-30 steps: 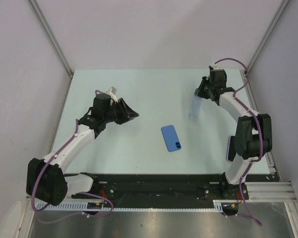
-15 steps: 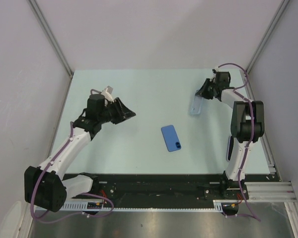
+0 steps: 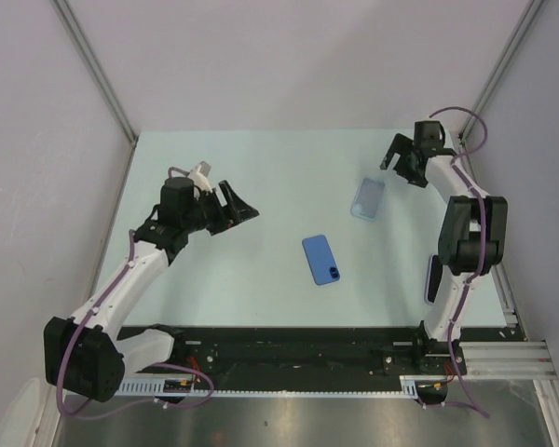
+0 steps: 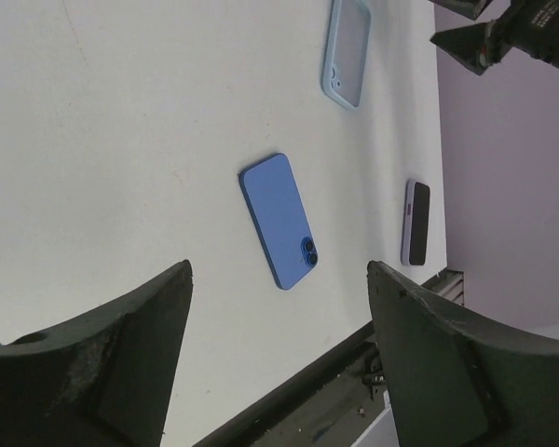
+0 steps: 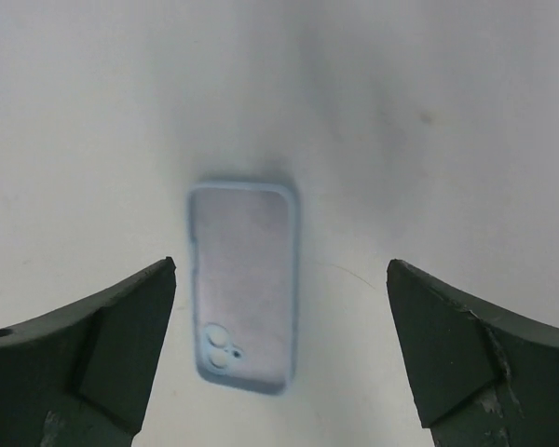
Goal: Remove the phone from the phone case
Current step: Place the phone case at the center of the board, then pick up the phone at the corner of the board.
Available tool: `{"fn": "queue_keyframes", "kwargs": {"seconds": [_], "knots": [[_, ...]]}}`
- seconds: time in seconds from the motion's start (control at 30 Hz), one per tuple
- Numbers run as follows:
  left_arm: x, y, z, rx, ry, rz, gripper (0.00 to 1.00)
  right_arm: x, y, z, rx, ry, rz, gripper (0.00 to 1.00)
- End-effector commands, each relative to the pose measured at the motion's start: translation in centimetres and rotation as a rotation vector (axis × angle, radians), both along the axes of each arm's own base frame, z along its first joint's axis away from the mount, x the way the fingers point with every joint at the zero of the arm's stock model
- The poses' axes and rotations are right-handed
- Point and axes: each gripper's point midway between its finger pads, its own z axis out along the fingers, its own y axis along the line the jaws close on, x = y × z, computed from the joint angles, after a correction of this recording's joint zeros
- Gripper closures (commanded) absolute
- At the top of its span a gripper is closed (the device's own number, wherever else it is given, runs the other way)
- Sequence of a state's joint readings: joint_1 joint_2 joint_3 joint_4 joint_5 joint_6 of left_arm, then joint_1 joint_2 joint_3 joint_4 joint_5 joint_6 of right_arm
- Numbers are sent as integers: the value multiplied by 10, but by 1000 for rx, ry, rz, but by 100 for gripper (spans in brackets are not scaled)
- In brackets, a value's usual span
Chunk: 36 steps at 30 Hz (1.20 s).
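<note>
Overhead, the left tool point(image 3: 242, 205) hangs above the left half of the pale green worktop point(image 3: 261, 168) with its jaws spread wide, holding nothing. The right tool point(image 3: 401, 169) hangs at the far right, equally wide and empty.

Its wrist view shows only the pale blue translucent phone case point(image 5: 244, 284) lying flat below it, hollow side up and empty, with the camera cut-outs at the near end. The left wrist view takes in more. It shows the blue rectangular phone point(image 4: 279, 222) lying back-up near the worktop's middle, well apart from the case. It also shows a dark slab-shaped phone with a lilac edge point(image 4: 416, 222) by the right rim, which the right arm partly hides from above.

Counted: two tools, one case, two phones.
</note>
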<state>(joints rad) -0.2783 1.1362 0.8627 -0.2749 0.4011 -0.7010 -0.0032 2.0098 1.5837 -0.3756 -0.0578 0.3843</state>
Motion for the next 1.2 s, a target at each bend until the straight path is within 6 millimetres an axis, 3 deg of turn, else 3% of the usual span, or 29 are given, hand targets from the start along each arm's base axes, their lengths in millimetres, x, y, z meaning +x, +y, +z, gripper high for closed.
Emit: {"fn": "queue_keyframes", "kwargs": {"seconds": [0.0, 0.07, 0.13, 0.17, 0.2, 0.23, 0.3, 0.33, 0.47, 0.6, 0.83, 1.0, 1.17], "knots": [[-7, 1, 23, -18, -78, -28, 18, -60, -70, 54, -177, 64, -242, 0], [-12, 1, 26, -27, -89, -43, 14, -92, -86, 49, -205, 123, -291, 0], [-17, 1, 26, -27, -93, -56, 12, -138, -97, 39, -195, 181, -336, 0], [-19, 0, 25, -26, -91, -61, 11, -153, -97, 31, -166, 202, -343, 0], [-20, 0, 24, -27, -88, -69, 11, -180, -96, 23, -144, 222, -354, 0], [-22, -1, 23, -26, -89, -77, 11, -197, -105, 15, -115, 237, -396, 0], [-24, -2, 22, -22, -82, -88, 10, -217, -103, 21, -44, 186, -426, 0], [-25, -1, 22, -21, -84, -95, 10, -236, -103, 3, -20, 220, -441, 0], [-28, 4, 15, 13, -70, -82, 9, -274, -108, -7, 27, 234, -499, 0], [-31, 6, 4, 46, -51, -95, 8, -288, -124, -13, -4, 236, -625, 0], [-32, 10, 2, 80, -52, -100, 7, -282, -139, -59, 54, 340, -670, 0], [-33, 9, 2, 77, -50, -112, 7, -281, -126, -81, 96, 397, -605, 0], [-28, 6, 1, 72, -42, -121, 7, -282, -87, -88, 175, 423, -497, 0]]}}
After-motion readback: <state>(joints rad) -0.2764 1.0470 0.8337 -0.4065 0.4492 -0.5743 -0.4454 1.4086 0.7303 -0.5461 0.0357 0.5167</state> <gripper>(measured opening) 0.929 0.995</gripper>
